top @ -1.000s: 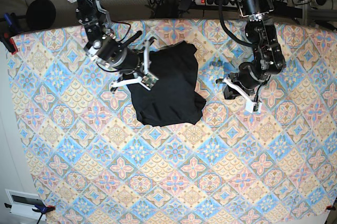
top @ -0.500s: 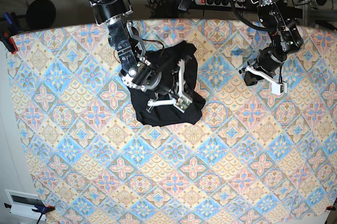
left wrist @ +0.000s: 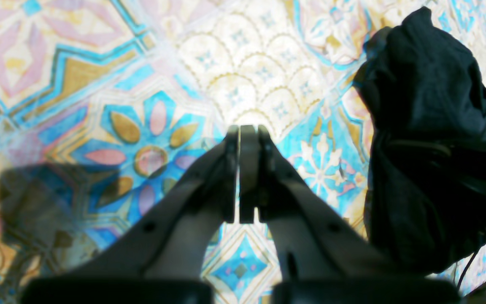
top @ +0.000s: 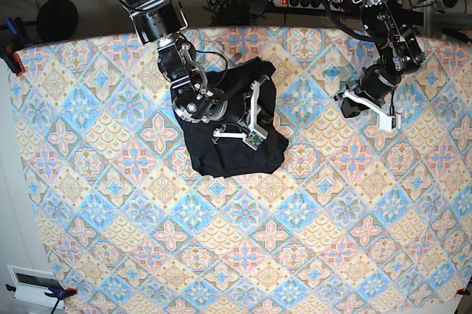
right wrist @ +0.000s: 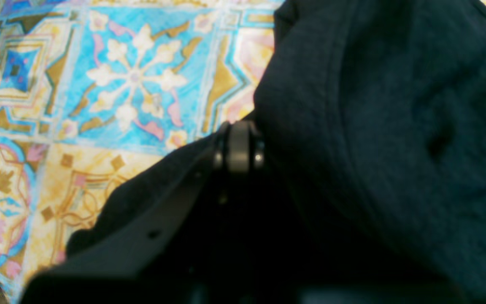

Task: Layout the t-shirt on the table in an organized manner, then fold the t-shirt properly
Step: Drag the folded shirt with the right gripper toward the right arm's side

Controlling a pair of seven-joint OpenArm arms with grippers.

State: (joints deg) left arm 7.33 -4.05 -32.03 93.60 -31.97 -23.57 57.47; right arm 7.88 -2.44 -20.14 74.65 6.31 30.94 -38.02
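Base view shows the t-shirt (top: 232, 126), soft thin black fabric bunched into a rough lumpy rectangle, lying on the tabletop (top: 295, 240), whose cloth carries blue, pink, yellow and cream diamond tiles. The right tool (top: 251, 119) sits over the shirt's middle, its jaws pressed together; whether it pinches any fabric cannot be told. The left tool (top: 366, 105) hangs well apart from the shirt over bare cloth, jaws closed on nothing.
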